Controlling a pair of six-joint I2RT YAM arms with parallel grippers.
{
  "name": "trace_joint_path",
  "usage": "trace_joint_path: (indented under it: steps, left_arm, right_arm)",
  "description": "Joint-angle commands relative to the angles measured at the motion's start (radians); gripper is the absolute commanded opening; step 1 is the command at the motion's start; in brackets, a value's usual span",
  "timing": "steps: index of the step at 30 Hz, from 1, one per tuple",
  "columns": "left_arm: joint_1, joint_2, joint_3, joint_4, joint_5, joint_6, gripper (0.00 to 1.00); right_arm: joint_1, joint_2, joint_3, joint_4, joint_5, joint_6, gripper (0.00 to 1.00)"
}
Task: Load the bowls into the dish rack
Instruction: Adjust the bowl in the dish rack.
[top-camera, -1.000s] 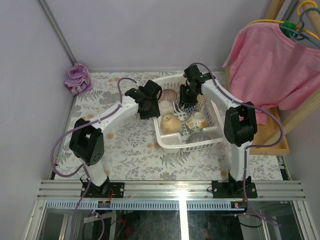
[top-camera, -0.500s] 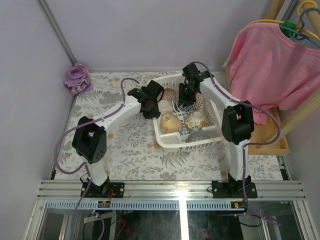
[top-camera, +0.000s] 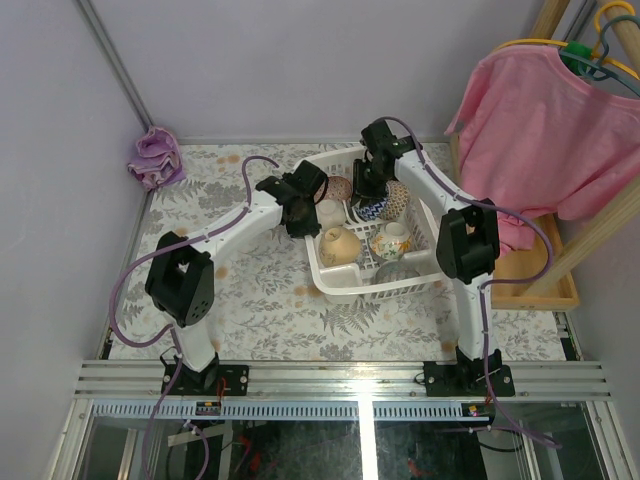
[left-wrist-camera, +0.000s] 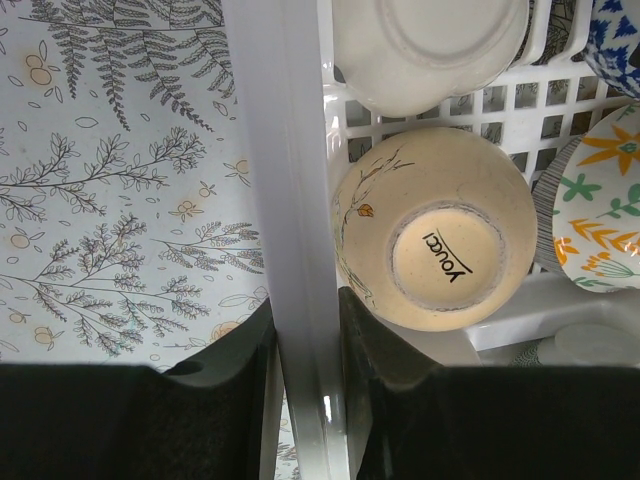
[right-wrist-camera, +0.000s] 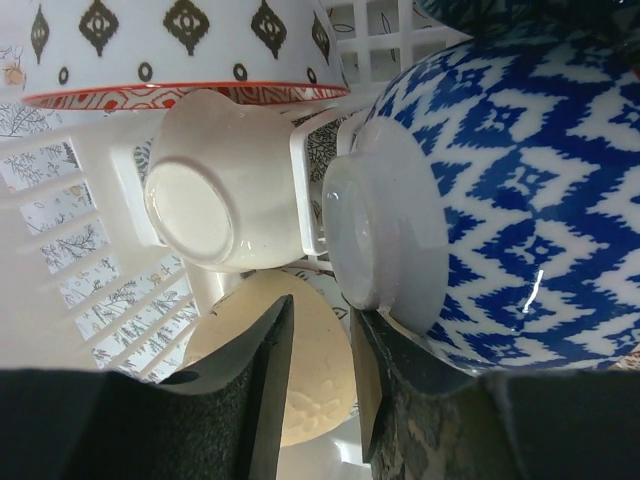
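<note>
While the top view shows the dish rack (top-camera: 352, 282) mid-table holding the bowls, the left wrist view shows the left gripper (left-wrist-camera: 306, 345) pinching its 9 o'clock wall, and the right wrist view shows the right gripper (right-wrist-camera: 320, 375) beside the blue-white bowl (right-wrist-camera: 470, 190).

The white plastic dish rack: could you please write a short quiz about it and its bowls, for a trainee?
1. True or false: the cream ceramic bowl with a printed foot lies outside the white plastic dish rack.
2. The left gripper straddles: A) the rack's wall, B) a bowl's rim, C) a cloth?
3. In the right wrist view, which colours does the large round patterned bowl on the right have?
Key: 1 false; 2 A; 3 blue and white.
</note>
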Motion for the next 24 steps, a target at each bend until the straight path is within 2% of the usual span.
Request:
trace_joint_path:
  steps: [1,5,8,13,18,24]
  left_arm:
    - [0.007,0.033,0.0,-0.069,-0.042,0.047,0.22]
    - [0.008,0.034,0.007,-0.071,-0.045,0.05,0.22]
    - [0.008,0.038,0.018,-0.073,-0.048,0.052,0.24]
    - [0.009,0.047,0.036,-0.078,-0.061,0.061,0.25]
    - [0.031,0.054,0.047,-0.08,-0.065,0.068,0.25]
    - [0.099,0.058,0.055,-0.078,-0.06,0.085,0.24]
  right_arm:
    - [-0.001,0.03,0.05,0.146,0.016,-0.002,0.36]
    - [0.0,-0.015,-0.017,0.169,0.002,-0.019,0.37]
    - [-0.001,-0.103,-0.083,0.206,-0.025,-0.041,0.44]
    - [-0.006,-0.205,-0.1,0.193,-0.031,-0.068,0.52]
    - [-0.024,-0.257,-0.088,0.169,-0.024,-0.067,0.54]
    - [-0.103,-0.302,-0.117,0.131,-0.011,-0.07,0.55]
